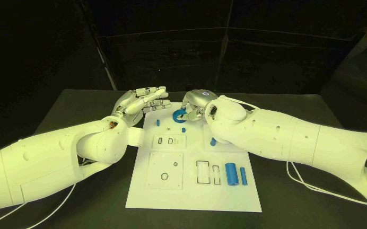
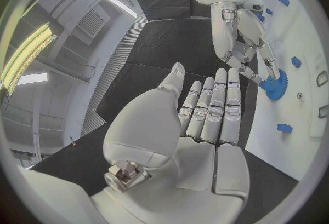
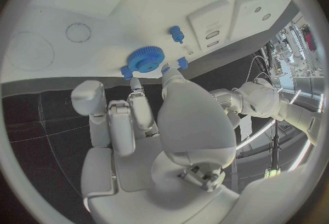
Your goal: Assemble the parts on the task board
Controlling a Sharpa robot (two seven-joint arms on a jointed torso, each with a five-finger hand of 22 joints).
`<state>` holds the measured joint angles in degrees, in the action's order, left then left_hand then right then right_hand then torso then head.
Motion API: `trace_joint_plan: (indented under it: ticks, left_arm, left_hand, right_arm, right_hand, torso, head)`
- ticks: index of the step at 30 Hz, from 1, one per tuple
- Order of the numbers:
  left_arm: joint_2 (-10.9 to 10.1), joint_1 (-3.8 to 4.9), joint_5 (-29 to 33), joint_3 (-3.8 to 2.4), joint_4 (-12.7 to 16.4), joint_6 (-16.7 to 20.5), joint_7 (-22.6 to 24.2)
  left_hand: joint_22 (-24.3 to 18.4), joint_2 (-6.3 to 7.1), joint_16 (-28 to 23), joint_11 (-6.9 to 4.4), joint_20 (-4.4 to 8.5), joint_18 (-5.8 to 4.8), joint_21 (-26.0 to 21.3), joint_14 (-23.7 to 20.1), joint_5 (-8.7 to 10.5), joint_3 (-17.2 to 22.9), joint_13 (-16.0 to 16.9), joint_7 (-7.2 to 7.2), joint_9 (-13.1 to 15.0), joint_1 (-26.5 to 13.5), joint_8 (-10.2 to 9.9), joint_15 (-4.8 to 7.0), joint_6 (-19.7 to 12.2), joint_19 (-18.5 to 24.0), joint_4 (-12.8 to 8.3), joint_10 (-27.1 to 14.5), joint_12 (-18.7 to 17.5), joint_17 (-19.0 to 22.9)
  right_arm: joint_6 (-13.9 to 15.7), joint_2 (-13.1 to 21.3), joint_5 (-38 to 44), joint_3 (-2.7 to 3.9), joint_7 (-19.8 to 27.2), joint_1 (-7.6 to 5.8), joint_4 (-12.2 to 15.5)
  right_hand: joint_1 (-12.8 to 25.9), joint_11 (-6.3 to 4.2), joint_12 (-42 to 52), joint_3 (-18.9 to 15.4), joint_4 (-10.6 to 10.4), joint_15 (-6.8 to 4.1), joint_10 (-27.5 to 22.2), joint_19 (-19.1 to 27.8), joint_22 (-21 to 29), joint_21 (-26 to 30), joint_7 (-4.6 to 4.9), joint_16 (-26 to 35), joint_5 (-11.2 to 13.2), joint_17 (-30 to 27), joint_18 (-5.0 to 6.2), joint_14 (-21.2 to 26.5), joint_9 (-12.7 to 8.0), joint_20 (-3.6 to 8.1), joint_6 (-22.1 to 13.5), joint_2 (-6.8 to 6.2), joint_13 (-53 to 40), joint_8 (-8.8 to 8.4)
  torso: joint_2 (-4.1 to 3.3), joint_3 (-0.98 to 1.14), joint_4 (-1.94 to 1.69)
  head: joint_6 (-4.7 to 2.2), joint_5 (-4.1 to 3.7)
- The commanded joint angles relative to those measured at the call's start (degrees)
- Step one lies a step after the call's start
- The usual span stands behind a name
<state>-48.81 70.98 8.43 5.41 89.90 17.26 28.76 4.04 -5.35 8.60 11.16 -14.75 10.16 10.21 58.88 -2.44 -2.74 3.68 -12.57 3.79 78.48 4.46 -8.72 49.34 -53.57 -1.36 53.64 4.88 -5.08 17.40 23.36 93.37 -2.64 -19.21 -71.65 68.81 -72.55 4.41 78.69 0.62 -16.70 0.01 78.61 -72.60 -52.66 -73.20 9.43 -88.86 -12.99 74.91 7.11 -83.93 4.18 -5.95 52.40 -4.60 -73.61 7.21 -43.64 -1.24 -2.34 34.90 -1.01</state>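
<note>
Hands: two. The left hand (image 1: 141, 100) hovers at the task board's (image 1: 195, 197) far left corner, fingers straight and side by side, holding nothing. The right hand (image 1: 195, 102) is bent over the board's far edge.
Gear: one blue toothed wheel (image 1: 180, 115) with a round hub, lying flat on the board at about 12 o'clock from its centre.
Gear and fingers: in the right wrist view the right hand's fingertips (image 3: 136, 82) reach the gear's (image 3: 145, 59) rim; whether they pinch it or only touch it I cannot tell.
Blue cylinders: two, a thick one (image 1: 231, 174) and a thinner one (image 1: 243, 175), lying side by side at 4 o'clock.
Small blue pegs: at least three near the gear, one (image 1: 157, 122) at its 8 o'clock, one (image 1: 183, 130) at 6 o'clock, one (image 1: 213, 141) at 5 o'clock.
Board: white, flat on the black table (image 1: 69, 107), with rectangular recesses.
</note>
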Motion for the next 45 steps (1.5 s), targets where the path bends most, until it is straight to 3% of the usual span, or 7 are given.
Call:
trace_joint_plan:
  ticks: [1,10,14,21,31,32,45]
  left_arm:
    - [0.03,0.1,-0.27,-0.05,0.04,-0.74,0.07]
    - [-0.31,0.1,-0.27,-0.05,-0.06,-0.79,0.17]
    - [-0.55,0.11,-0.27,-0.05,-0.11,-0.79,0.24]
    - [-0.5,0.09,-0.27,-0.04,-0.71,-0.76,0.31]
    - [0.13,0.01,-0.26,-0.02,-1.34,-1.04,0.31]
    - [0.23,-0.01,-0.26,-0.02,-1.45,-1.07,0.31]
    - [0.93,-0.27,-0.26,-0.02,-2.23,-1.27,0.23]
  left_hand:
    - [-0.06,-0.34,-0.3,0.36,0.05,0.19,-0.22,0.2,-0.25,0.02,-0.03,-1.85,-0.04,-0.09,-0.33,0.0,-0.1,-0.44,-0.43,-0.09,-0.2,0.05]
    - [-0.06,-0.34,-0.3,0.36,0.05,0.19,-0.22,0.2,-0.25,0.02,-0.03,-1.85,-0.04,-0.09,-0.33,0.0,-0.1,-0.44,-0.43,-0.09,-0.2,0.05]
    - [-0.08,-0.34,-0.35,0.38,0.04,0.18,-0.29,0.2,-0.25,0.06,-0.04,-1.86,-0.03,-0.13,-0.35,-0.01,0.13,-0.46,-0.48,-0.1,-0.24,0.07]
    - [-0.08,-0.34,-0.36,0.38,0.04,0.18,-0.3,0.2,-0.25,0.07,-0.03,-1.86,-0.01,-0.13,-0.33,-0.01,0.29,-0.46,-0.49,-0.09,-0.24,0.07]
    - [-0.08,-0.34,-0.36,0.38,0.04,0.18,-0.3,0.2,-0.25,0.07,-0.03,-1.86,-0.01,-0.13,-0.33,-0.01,0.29,-0.46,-0.49,-0.09,-0.24,0.07]
    - [-0.08,-0.34,-0.36,0.38,0.04,0.18,-0.3,0.2,-0.25,0.07,-0.03,-1.86,-0.01,-0.13,-0.33,-0.01,0.29,-0.46,-0.49,-0.09,-0.24,0.07]
    - [-0.1,-0.35,-0.39,0.34,0.04,0.19,-0.36,0.23,-0.25,0.13,-0.02,-1.8,0.01,-0.13,-0.31,0.0,0.49,-0.51,-0.57,0.02,-0.22,0.08]
  right_arm:
    - [0.27,0.45,-2.45,0.02,0.54,-0.11,0.39]
    - [8.72,7.66,-9.04,-0.01,7.34,-0.12,5.75]
    - [7.05,14.04,-15.33,-0.03,15.91,-0.17,9.52]
    - [5.31,22.66,-27.21,-0.06,24.69,-0.23,12.46]
    - [3.82,27.55,-31.81,-0.1,27.7,-0.18,10.8]
    - [3.69,27.68,-31.9,-0.1,27.79,-0.17,10.3]
    - [1.48,25.39,-30.69,-0.12,27.69,0.44,4.65]
  right_hand:
    - [1.44,0.15,0.1,-0.84,0.18,0.24,0.19,-0.05,-0.12,-0.13,-0.04,-0.23,-2.29,12.25,-0.26,-5.45,0.07,-0.34,0.43,0.5,-0.24,-0.31]
    - [-0.61,0.11,0.46,-0.87,1.34,0.19,0.56,0.01,-0.04,-0.17,-0.03,-0.1,-4.02,11.84,-0.26,-5.36,0.02,-0.29,0.44,1.29,-0.88,-0.74]
    - [-6.31,0.13,-0.28,-0.02,4.84,0.2,-0.26,0.98,1.42,0.6,0.06,0.39,-3.28,10.48,0.0,-5.04,0.01,-0.3,0.45,1.02,-0.21,-1.14]
    - [-10.52,0.0,-0.74,-0.11,7.96,0.1,-0.58,1.69,2.11,1.07,-0.05,0.89,-3.05,9.26,0.11,-4.74,0.11,-0.25,1.32,0.15,0.04,-1.18]
    - [-11.36,0.03,-0.99,-0.62,8.89,0.1,-0.69,1.77,2.16,1.07,0.01,0.75,-3.62,9.74,0.11,-4.87,-0.05,-0.22,0.86,-0.34,0.19,-1.74]
    - [-11.38,0.09,-1.09,-0.79,8.98,0.14,-0.77,1.76,2.13,1.05,0.08,0.75,-3.65,9.75,0.1,-4.87,-0.13,-0.24,0.5,-0.43,0.28,-1.98]
    - [-11.89,0.33,-1.26,-1.15,9.5,0.34,-0.96,1.68,1.9,0.88,0.34,0.57,-3.69,10.26,0.05,-5.0,-0.26,-0.4,-0.69,-0.3,0.37,-2.75]
  torso:
    - [0.0,0.0,0.04]
    - [0.24,0.04,0.41]
    - [0.5,0.01,0.85]
    - [1.05,0.4,1.89]
    - [1.24,1.1,2.35]
    - [1.21,0.95,2.23]
    - [1.12,0.85,1.96]
  head:
    - [-0.02,0.01]
    - [-0.41,-0.01]
    - [-0.89,-0.29]
    - [-1.13,-0.31]
    - [-1.03,-0.94]
    - [-1.06,-1.09]
    - [-0.62,-1.13]
